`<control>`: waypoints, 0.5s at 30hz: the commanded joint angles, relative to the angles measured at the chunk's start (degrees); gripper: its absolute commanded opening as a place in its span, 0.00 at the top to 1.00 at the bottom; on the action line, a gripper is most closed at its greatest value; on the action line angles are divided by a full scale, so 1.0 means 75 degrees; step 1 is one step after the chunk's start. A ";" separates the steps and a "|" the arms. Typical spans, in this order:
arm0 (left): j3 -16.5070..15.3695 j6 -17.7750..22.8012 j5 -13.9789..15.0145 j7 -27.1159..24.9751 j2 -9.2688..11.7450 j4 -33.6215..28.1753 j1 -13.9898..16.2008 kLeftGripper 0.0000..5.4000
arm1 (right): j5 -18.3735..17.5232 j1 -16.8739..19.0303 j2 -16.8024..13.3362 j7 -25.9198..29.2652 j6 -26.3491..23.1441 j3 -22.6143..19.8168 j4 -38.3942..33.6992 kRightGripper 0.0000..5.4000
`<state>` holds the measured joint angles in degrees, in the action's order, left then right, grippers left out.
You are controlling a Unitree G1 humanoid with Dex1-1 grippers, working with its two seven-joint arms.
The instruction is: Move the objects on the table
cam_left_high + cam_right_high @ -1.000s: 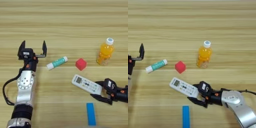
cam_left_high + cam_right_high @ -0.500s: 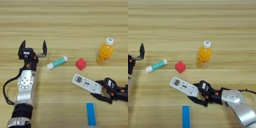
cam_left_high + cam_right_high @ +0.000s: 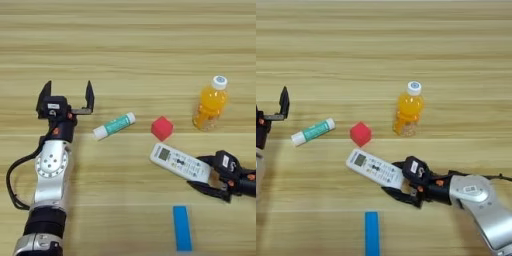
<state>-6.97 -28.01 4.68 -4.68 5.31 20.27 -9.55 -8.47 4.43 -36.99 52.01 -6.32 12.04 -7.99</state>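
Observation:
My right gripper (image 3: pixel 398 179) is shut on the right end of the white remote control (image 3: pixel 374 167), one finger above that end and one below. The remote lies slanted below the small red cube (image 3: pixel 162 128). An orange juice bottle (image 3: pixel 210 104) stands upright to the cube's right. Left of the cube lies the green-and-white tube (image 3: pixel 114 125). A flat blue block (image 3: pixel 182 228) rests near the front edge, below the remote. My left gripper (image 3: pixel 67 92) stands open just left of the tube, holding nothing.
The wooden table (image 3: pixel 130 45) stretches bare behind the objects. A black cable (image 3: pixel 12 177) loops beside my left forearm.
The remote and my right gripper have shifted together slightly up and to the right. The left arm and the other objects have stayed put.

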 commanded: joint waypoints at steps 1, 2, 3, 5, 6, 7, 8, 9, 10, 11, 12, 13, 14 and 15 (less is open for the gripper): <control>0.0030 -0.0092 -0.0093 0.0003 0.0017 0.0075 -0.0105 0.00 | -0.0055 -0.0225 -0.0238 0.0133 0.0133 -0.0344 0.0195 0.46; 0.0032 -0.0095 -0.0093 0.0000 0.0019 0.0090 -0.0111 0.00 | -0.0064 -0.0237 -0.0270 0.0163 0.0164 -0.0400 0.0237 0.46; 0.0033 -0.0099 -0.0093 -0.0002 0.0021 0.0102 -0.0116 0.00 | -0.0076 -0.0242 -0.0296 0.0203 0.0190 -0.0448 0.0271 0.46; 0.0032 -0.0109 -0.0088 -0.0004 0.0024 0.0128 -0.0125 0.00 | -0.0091 -0.0248 -0.0329 0.0268 0.0225 -0.0519 0.0328 0.46; 0.0031 -0.0114 -0.0088 -0.0004 0.0025 0.0139 -0.0130 0.00 | -0.0080 -0.0260 -0.0341 0.0268 0.0231 -0.0564 0.0377 0.46; 0.0030 -0.0120 -0.0086 -0.0006 0.0027 0.0154 -0.0137 0.00 | -0.0068 -0.0280 -0.0345 0.0264 0.0235 -0.0608 0.0433 0.46; 0.0029 -0.0126 -0.0084 -0.0007 0.0029 0.0166 -0.0142 0.00 | -0.0055 -0.0302 -0.0350 0.0268 0.0244 -0.0655 0.0494 0.46; 0.0028 -0.0132 -0.0083 -0.0008 0.0030 0.0176 -0.0145 0.00 | -0.0046 -0.0316 -0.0359 0.0275 0.0260 -0.0692 0.0548 0.46; 0.0026 -0.0138 -0.0081 -0.0010 0.0032 0.0184 -0.0147 0.00 | -0.0044 -0.0321 -0.0365 0.0290 0.0279 -0.0719 0.0589 0.46; 0.0025 -0.0143 -0.0080 -0.0011 0.0035 0.0188 -0.0147 0.00 | -0.0051 -0.0313 -0.0378 0.0314 0.0293 -0.0747 0.0623 0.46; 0.0023 -0.0148 -0.0077 -0.0014 0.0037 0.0189 -0.0146 0.00 | -0.0048 -0.0303 -0.0387 0.0335 0.0302 -0.0768 0.0646 0.46; 0.0022 -0.0149 -0.0074 -0.0016 0.0041 0.0187 -0.0144 0.00 | -0.0036 -0.0293 -0.0394 0.0352 0.0314 -0.0786 0.0670 0.46; 0.0021 -0.0148 -0.0073 -0.0018 0.0043 0.0182 -0.0143 0.00 | -0.0031 -0.0288 -0.0396 0.0368 0.0319 -0.0805 0.0698 0.46; 0.0022 -0.0147 -0.0073 -0.0018 0.0044 0.0178 -0.0142 0.00 | -0.0016 -0.0292 -0.0403 0.0377 0.0334 -0.0819 0.0755 0.46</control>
<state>-6.87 -28.57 4.68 -4.70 5.32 20.96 -9.81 -8.65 3.10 -38.98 54.31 -4.41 6.64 -3.21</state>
